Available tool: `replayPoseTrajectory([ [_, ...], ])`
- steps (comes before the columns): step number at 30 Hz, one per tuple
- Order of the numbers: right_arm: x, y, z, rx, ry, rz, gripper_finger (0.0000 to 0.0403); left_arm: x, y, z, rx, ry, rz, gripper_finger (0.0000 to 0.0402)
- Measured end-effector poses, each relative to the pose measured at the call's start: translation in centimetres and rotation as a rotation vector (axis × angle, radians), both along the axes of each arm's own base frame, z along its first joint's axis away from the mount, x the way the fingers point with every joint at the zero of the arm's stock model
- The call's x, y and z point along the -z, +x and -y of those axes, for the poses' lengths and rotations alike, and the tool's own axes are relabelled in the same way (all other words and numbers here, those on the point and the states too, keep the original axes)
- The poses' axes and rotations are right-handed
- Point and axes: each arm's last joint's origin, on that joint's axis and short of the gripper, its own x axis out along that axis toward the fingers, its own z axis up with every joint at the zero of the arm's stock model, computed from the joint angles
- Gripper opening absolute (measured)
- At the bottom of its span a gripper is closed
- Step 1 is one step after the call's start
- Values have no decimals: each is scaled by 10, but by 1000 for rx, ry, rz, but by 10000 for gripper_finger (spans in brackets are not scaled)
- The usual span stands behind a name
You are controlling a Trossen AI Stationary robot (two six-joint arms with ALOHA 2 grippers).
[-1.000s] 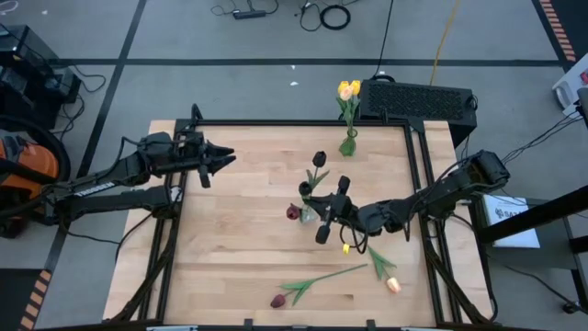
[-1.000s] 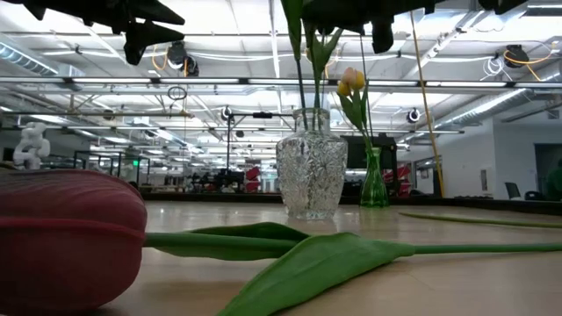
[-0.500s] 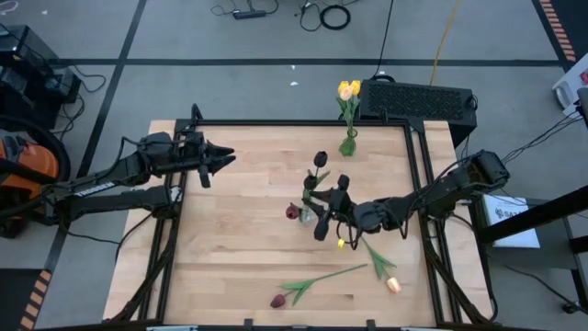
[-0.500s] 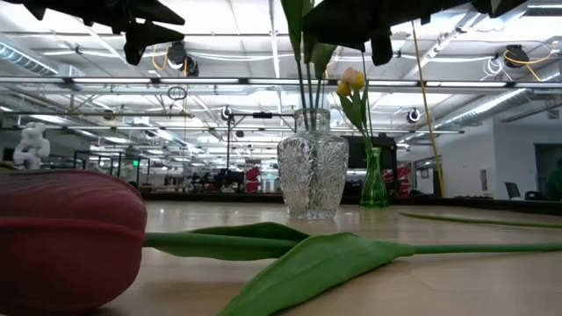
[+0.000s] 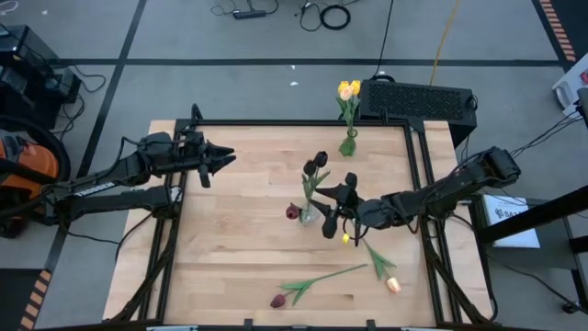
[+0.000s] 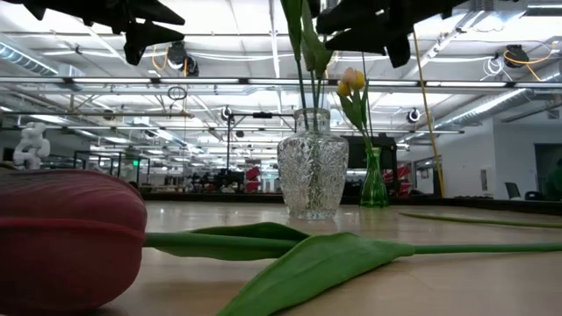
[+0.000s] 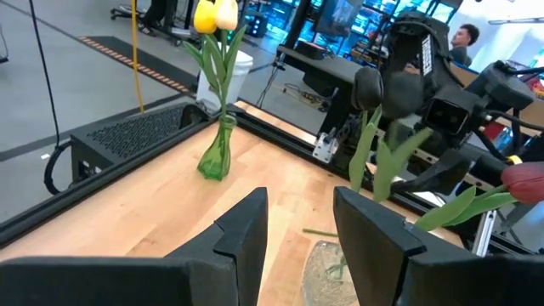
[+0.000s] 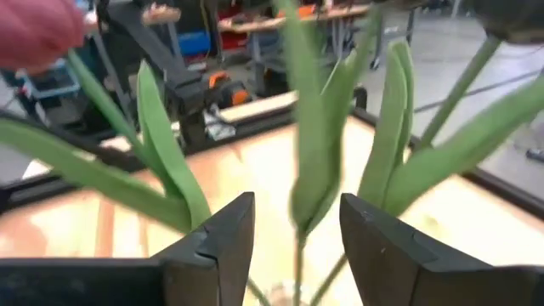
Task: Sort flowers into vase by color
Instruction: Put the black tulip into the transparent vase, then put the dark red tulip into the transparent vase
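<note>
A clear cut-glass vase (image 5: 310,215) (image 6: 313,174) stands mid-table with dark maroon tulips (image 5: 318,163) in it, their stems in its neck. My right gripper (image 5: 336,208) (image 8: 293,246) is open just right of that vase at leaf height. A green stem (image 8: 309,191) stands between its fingers, untouched. Yellow tulips (image 5: 347,89) (image 7: 214,15) stand in a green vase (image 5: 348,145) at the far edge. My left gripper (image 5: 220,158) (image 7: 297,234) waits open over the table's left side. A maroon tulip (image 5: 278,301) and a peach one (image 5: 393,284) lie flat on the table.
The lying maroon tulip's head (image 6: 70,237) and leaves (image 6: 307,259) fill the near edge in the low view. A black perforated box (image 5: 418,99) sits beyond the far right corner. Bare wood (image 5: 239,239) lies left of the glass vase.
My right gripper has opened and let go of the dark tulip's stem, then drawn back a little toward the table's right edge. The tulip stays upright in the glass vase.
</note>
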Motion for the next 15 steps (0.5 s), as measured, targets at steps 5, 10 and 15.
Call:
replayPoseTrajectory([
  [5,-7,-13,2,-99,91,-50,178,0,0,0,-4,1,0,144],
  [10,-9,-30,4,-174,174,-149,180,0,0,0,-5,1,0,144],
  [15,-5,-42,6,-193,237,-257,173,0,0,0,-4,0,0,144],
])
